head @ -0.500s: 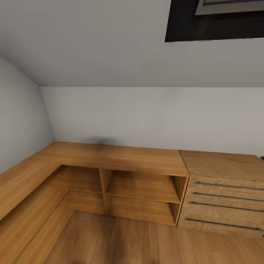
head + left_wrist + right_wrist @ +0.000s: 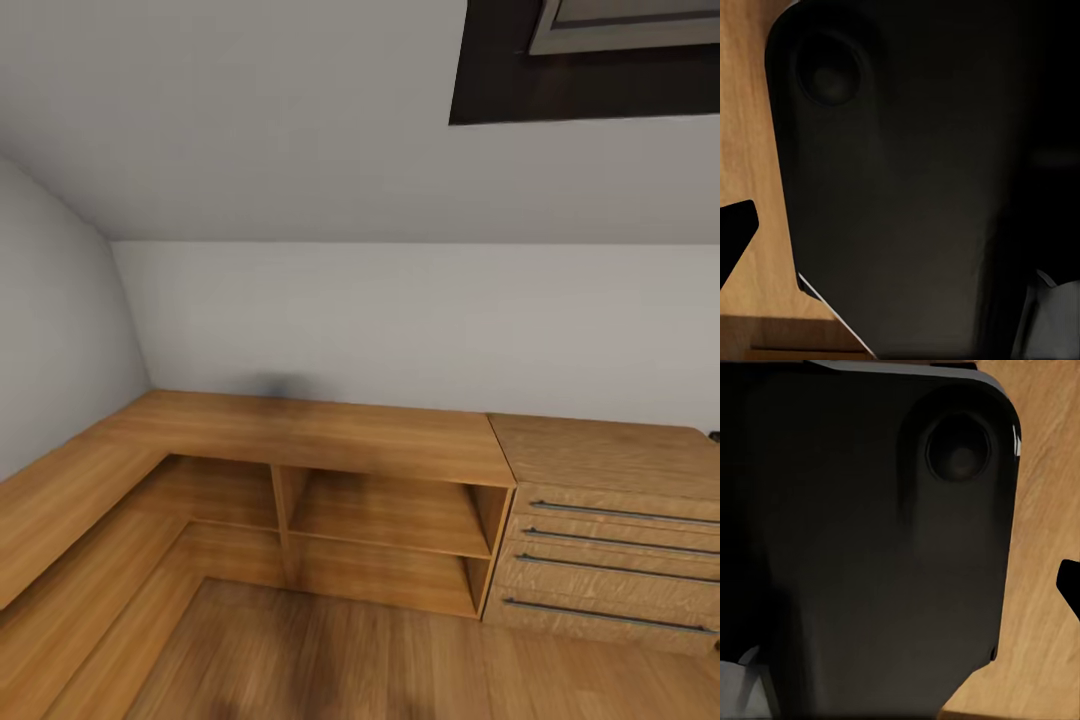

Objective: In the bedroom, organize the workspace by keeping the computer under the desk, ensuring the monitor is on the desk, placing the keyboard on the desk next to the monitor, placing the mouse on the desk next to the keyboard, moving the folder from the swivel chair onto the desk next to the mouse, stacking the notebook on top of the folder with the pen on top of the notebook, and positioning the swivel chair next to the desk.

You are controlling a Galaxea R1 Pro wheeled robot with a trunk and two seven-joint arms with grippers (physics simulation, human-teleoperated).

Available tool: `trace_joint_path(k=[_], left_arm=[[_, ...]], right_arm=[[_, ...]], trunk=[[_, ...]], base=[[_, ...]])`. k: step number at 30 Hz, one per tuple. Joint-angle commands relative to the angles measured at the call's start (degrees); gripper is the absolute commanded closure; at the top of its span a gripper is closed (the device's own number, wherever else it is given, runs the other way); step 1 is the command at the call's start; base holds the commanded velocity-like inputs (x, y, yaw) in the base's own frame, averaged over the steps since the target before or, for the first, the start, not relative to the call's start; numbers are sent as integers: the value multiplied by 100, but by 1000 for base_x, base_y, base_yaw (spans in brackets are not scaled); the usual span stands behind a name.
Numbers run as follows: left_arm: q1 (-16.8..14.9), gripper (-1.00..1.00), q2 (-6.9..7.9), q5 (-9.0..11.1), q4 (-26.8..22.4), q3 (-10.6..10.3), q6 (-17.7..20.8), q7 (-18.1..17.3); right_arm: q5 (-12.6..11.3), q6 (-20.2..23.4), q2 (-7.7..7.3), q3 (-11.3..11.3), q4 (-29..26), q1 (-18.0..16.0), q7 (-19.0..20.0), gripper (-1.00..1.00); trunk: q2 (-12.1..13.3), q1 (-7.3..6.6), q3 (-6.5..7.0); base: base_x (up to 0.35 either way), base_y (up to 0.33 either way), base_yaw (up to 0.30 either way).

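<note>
In the head view, going left to right: a sloped white wall [image 2: 60,330], an L-shaped light-wood shelf unit [image 2: 330,440] with open compartments, then a light-wood drawer chest [image 2: 610,520] with bar handles, and above it a dark-framed skylight [image 2: 590,60] in the sloped ceiling. None of this furniture belongs to the task — the black desk, chair, folder and other items lie outside what the cameras cover, so their location cannot be stated from here. The robot appears to be in transit, facing a corner of the room. Each wrist view looks at a dark rounded housing [image 2: 915,180] [image 2: 870,540] over the light wood floor [image 2: 746,112], most likely part of the robot's own body; a black tip at the frame edge may be a finger, but whether either hand is released or clenched cannot be told. Principal risks from this position: driving forward would bring the base against the shelf unit or chest; mistaking this wooden unit for the desk would send items to the wrong surface; and with the arms tucked close, a fast turn could swing them into furniture — turn the base slowly until the desk appears.
</note>
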Motion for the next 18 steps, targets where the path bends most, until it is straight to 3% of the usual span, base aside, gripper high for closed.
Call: trace_joint_path(k=[1, 18], left_arm=[[-1, -100, -1, -4, -5, -1, 3, 1], [-1, -100, 5, 1, -5, 4, 11, 9]], right_arm=[[-1, -8, 0, -1, 0, -3, -2, -100], [-1, -448, 3, 8, 4, -3, -14, -100]], trunk=[[39, -23, 13], [720, -396, 318]], base=[[0, 0, 0], [0, 0, 0]])
